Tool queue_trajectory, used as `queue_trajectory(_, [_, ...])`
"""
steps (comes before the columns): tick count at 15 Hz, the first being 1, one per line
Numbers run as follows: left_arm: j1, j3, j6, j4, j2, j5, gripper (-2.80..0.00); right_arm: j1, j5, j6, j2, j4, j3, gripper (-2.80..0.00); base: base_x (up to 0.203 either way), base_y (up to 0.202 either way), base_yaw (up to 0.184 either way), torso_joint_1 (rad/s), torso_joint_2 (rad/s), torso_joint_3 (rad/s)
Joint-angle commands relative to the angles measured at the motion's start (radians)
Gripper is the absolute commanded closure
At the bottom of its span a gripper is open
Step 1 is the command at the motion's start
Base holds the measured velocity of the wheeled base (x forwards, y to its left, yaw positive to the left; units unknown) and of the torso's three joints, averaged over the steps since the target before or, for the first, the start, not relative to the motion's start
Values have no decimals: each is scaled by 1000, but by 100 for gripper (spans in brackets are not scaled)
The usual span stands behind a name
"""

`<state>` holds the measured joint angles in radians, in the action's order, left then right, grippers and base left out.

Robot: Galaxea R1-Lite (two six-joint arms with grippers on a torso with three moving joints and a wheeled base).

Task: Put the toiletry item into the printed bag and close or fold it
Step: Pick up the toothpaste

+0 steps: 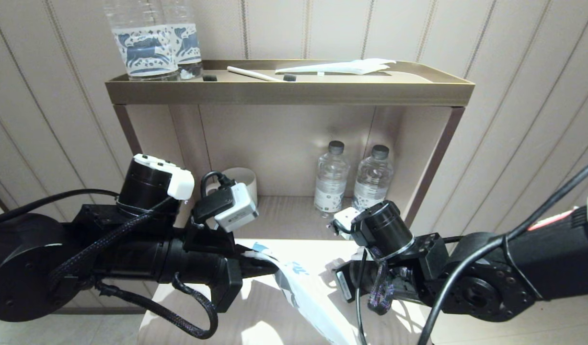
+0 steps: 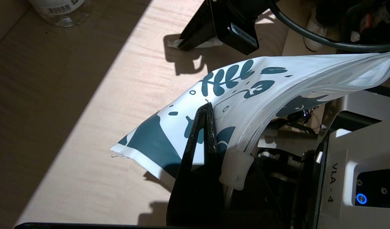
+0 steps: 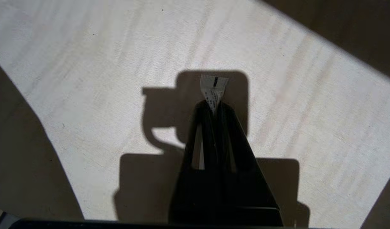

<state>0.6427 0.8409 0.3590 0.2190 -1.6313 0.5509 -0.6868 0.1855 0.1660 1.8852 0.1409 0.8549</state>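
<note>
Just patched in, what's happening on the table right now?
The left gripper is shut on the printed bag, holding it up off the wooden table so it hangs out in front of the arm. The right gripper is shut on a small white printed sachet, which looks like the toiletry item, low over the table. The sachet is not in the bag yet. Two water bottles stand in the shelf niche behind.

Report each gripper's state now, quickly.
Left gripper: shut on the flat white plastic printed bag with dark blue print, lifted above the table.
Right gripper: shut on a small white printed sachet, low over the table.
</note>
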Motion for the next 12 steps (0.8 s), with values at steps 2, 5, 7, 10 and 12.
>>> queue_trajectory(2, [0,-2,3,2,-1,3,0,0,0,7,-39,3,3,0,0,0,0,0,0,0])
queue_trajectory(5, [0,0,3,2,1,3,0,3,2,7,-97,3,4,0,0,0,0,0,0,0])
queue_trajectory(7, [0,0,3,2,-5,1,0,3,21,6,-127,2,6,0,0,0,0,0,0,0])
queue_trajectory(10, [0,4,3,2,-19,1,0,-1,32,1,-207,2,20,0,0,0,0,0,0,0])
queue_trajectory(12, [0,11,2,2,-35,-11,0,-3,32,-2,-240,-4,48,0,0,0,0,0,0,0])
